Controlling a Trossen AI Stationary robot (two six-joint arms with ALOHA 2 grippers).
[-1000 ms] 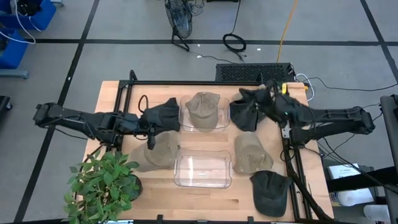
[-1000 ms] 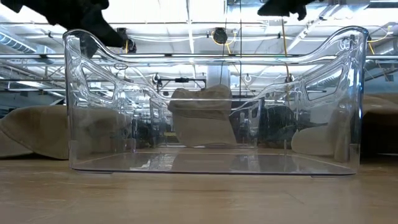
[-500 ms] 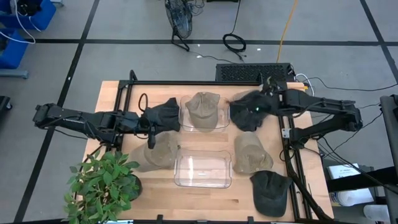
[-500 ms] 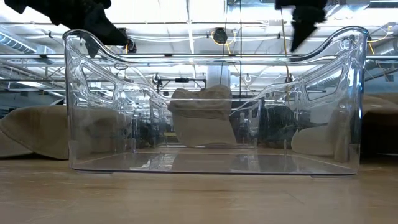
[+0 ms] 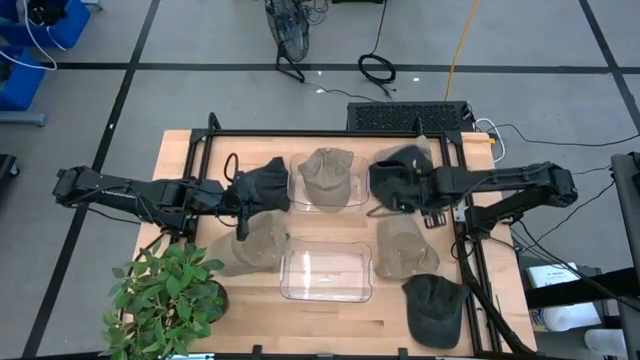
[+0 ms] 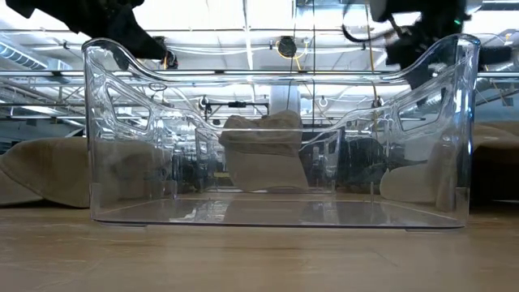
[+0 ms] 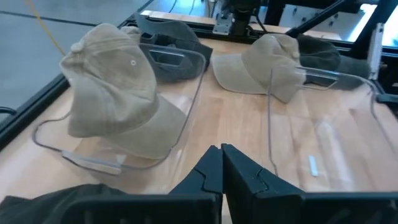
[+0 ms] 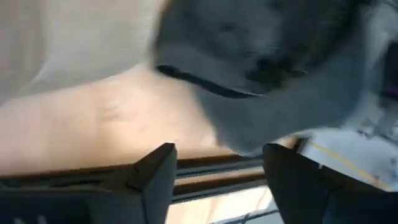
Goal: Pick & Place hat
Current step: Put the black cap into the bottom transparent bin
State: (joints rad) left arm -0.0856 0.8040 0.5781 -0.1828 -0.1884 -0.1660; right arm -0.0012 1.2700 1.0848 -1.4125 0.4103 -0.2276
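A dark hat (image 5: 395, 176) lies right of the far clear bin (image 5: 293, 196), which holds a tan hat (image 5: 327, 172). My right gripper (image 8: 217, 171) stands open just right of this dark hat (image 8: 261, 62), which shows beyond its fingers, not between them. My left gripper (image 7: 221, 163) is shut and raised left of the far bin. A second dark hat (image 5: 262, 185) lies below its fingers in the high view, and dark cloth (image 7: 56, 202) shows beside its base in the left wrist view. My left gripper has nothing between its shut fingertips (image 7: 211, 168). Whether it touches the dark hat below it, I cannot tell.
An empty clear bin (image 5: 285, 272) stands near the table's front. Tan hats lie to its left (image 5: 255, 243) and right (image 5: 400, 247), and a dark cap (image 5: 435, 305) at the near right. A potted plant (image 5: 165, 295) fills the near left corner. Black rails (image 5: 320, 133) frame the table.
My right gripper has come down toward the table and opened. The dark hat has stayed in its spot right of the far bin.
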